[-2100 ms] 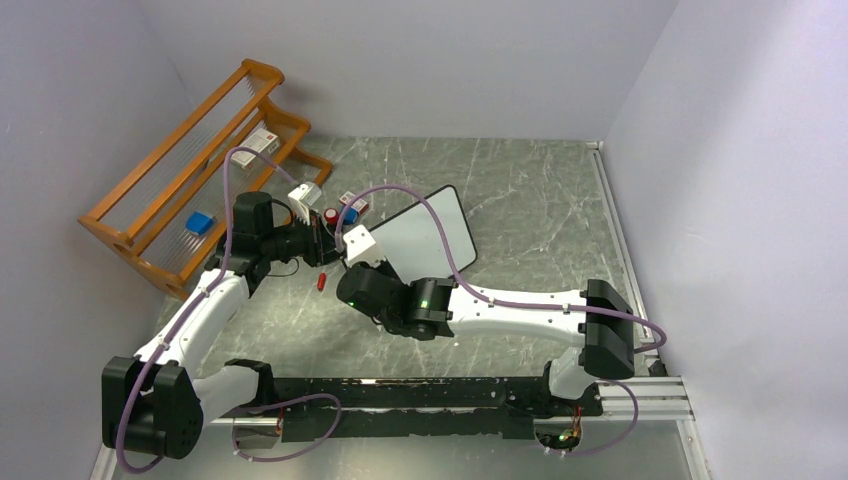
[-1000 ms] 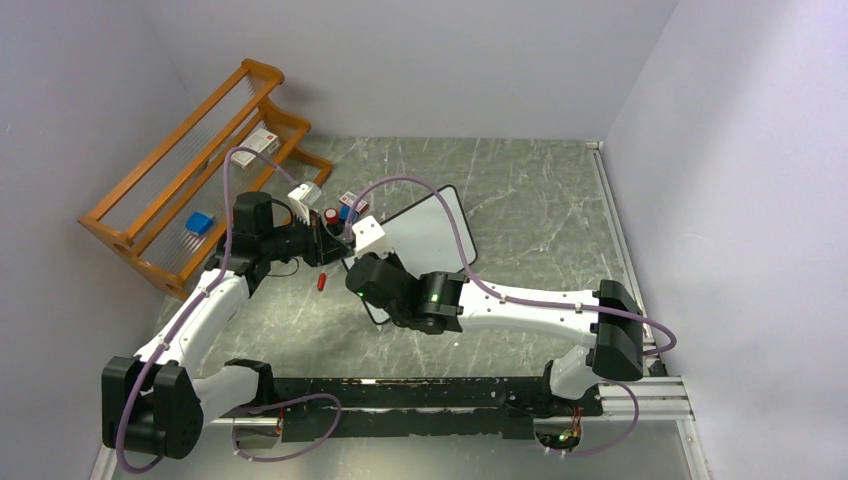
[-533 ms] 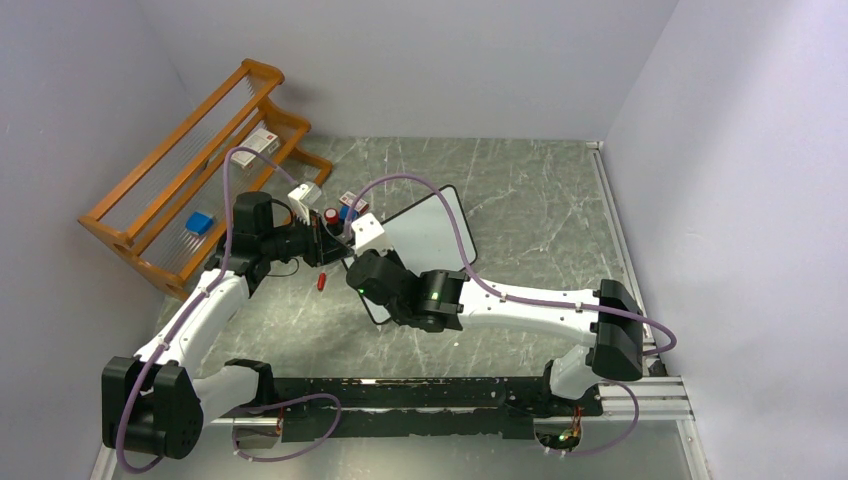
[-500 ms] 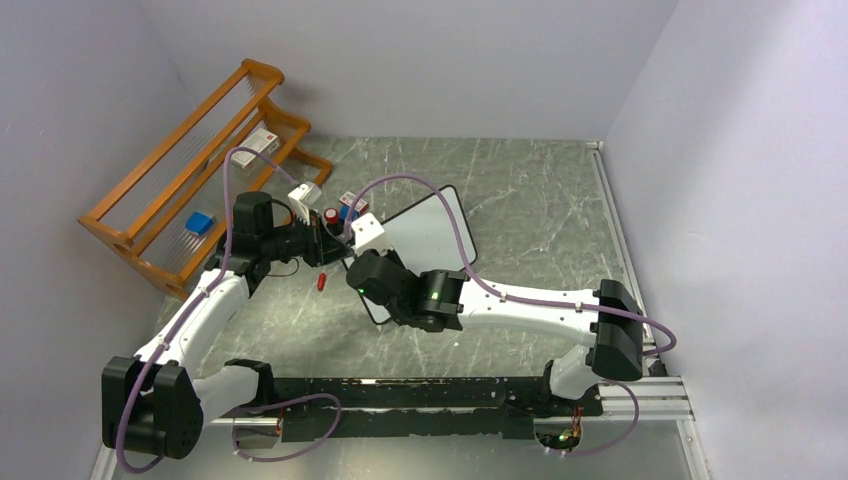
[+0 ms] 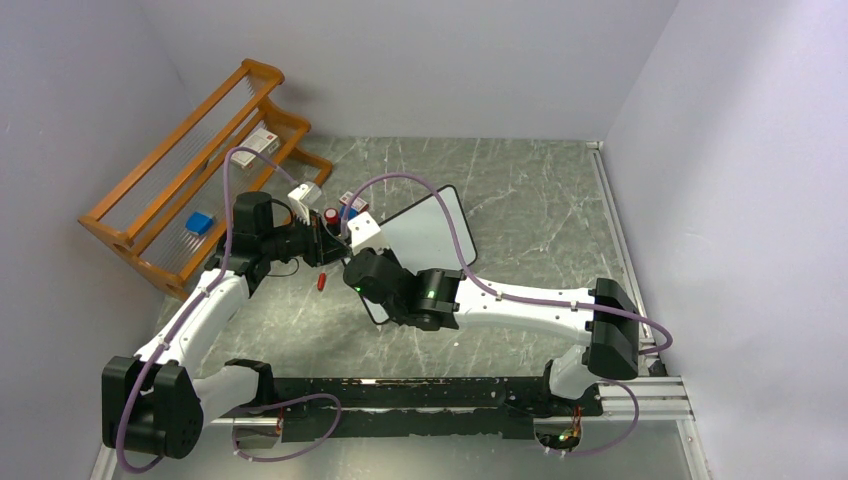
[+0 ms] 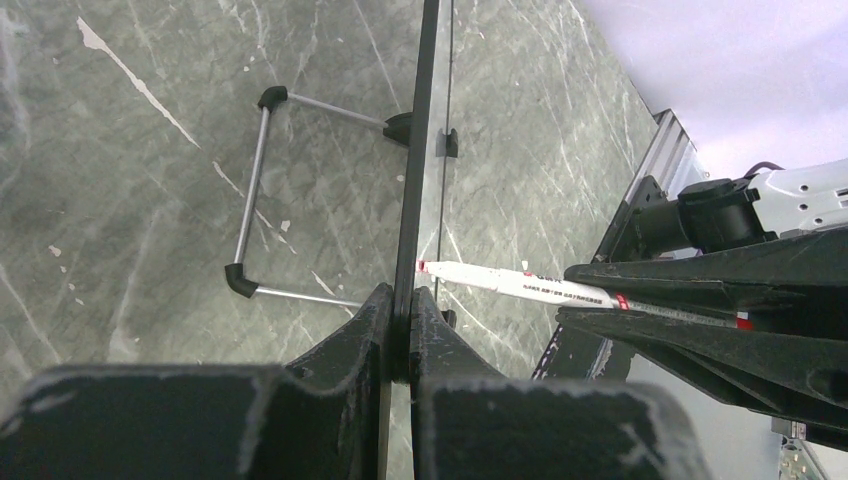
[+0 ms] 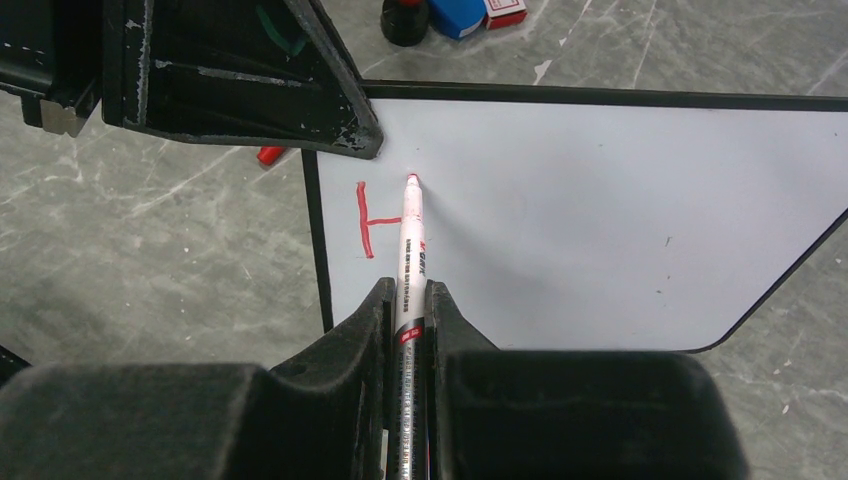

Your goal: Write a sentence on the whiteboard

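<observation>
The whiteboard [image 5: 430,230] stands tilted on the table, black-framed and white [image 7: 600,220]. My left gripper [image 6: 408,310] is shut on its left edge [image 6: 415,150] and holds it from the side. My right gripper [image 7: 408,300] is shut on a white marker [image 7: 411,235], seen from the side in the left wrist view [image 6: 510,283]. The marker's red tip rests on the board near the top left corner. Of the sentence, only a red upright stroke with a short crossbar [image 7: 365,220] shows, just left of the tip.
An orange wooden rack [image 5: 190,190] stands at the back left with a blue box [image 5: 200,222] on it. A red cap [image 5: 321,281] lies on the table by the left gripper. A dark bottle [image 7: 405,20] and small boxes [image 7: 455,15] sit behind the board. The board's wire stand [image 6: 250,190] juts out behind.
My right wrist has shifted slightly away over the board with the marker. The left arm and the board have stayed put.
</observation>
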